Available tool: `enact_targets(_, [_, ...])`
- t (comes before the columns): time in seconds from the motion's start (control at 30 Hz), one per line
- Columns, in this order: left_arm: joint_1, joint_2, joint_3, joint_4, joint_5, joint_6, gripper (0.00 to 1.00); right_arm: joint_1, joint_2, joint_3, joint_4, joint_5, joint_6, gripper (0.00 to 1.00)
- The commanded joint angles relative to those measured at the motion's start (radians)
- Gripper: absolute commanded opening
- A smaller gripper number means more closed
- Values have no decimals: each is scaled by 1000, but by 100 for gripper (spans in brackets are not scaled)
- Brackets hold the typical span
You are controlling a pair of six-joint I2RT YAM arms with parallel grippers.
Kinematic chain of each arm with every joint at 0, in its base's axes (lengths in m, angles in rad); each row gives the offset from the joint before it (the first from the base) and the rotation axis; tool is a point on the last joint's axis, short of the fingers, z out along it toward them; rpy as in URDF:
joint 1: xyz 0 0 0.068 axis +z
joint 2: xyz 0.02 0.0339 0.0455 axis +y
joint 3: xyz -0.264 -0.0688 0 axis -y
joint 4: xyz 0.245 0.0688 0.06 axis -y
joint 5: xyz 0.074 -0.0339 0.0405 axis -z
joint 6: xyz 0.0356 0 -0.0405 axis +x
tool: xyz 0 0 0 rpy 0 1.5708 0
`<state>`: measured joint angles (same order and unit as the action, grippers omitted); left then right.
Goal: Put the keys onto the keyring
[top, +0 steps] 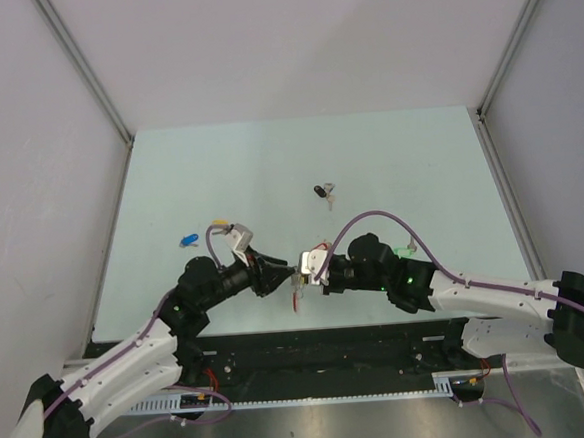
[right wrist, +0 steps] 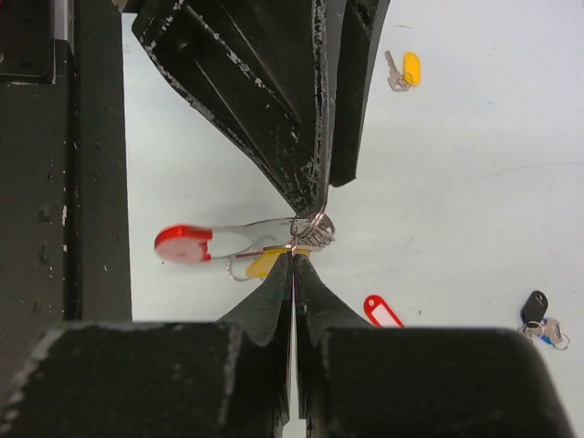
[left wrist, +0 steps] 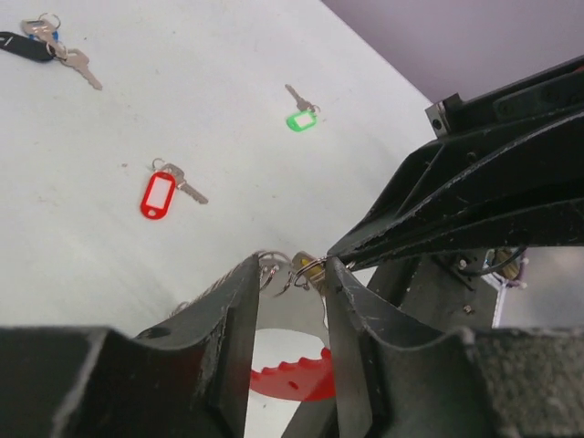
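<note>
Two grippers meet tip to tip just past the bases. Right gripper (right wrist: 293, 260): clenched tight, tips at a small silver split ring (right wrist: 315, 228) (what exactly it pinches, cannot tell). Left gripper (left wrist: 292, 274): released, fingers (left wrist: 233, 338) parted.

Keyring (right wrist: 187, 244): one, hanging at that meeting point, red end at 9 o'clock of the right tips. One yellow tag (right wrist: 263, 266) just under it.

Keys loose on the table (top: 268, 161), in five places:
- red-tag key (left wrist: 160, 193), one, 10 o'clock of the left tips
- green-tag key (left wrist: 301, 119), one, 12 o'clock of them
- blue-tag key (top: 188, 240), one, 10 o'clock from above
- yellow-tag key (right wrist: 406, 68), one, 1 o'clock of the right tips
- black-tag keys (top: 321, 190), a bunch, farthest, 1 o'clock from above
</note>
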<state>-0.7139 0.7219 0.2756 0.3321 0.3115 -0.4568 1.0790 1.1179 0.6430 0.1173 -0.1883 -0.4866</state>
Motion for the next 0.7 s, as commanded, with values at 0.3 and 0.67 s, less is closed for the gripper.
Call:
enact_targets(0.3, [110,86,442,-606,276,715,50,2,-18,0,-7,-19,-12,0])
enact_targets(0.67, [82,214,560,-729,338,621,51,2,-17,0,-10,-8,-12,0])
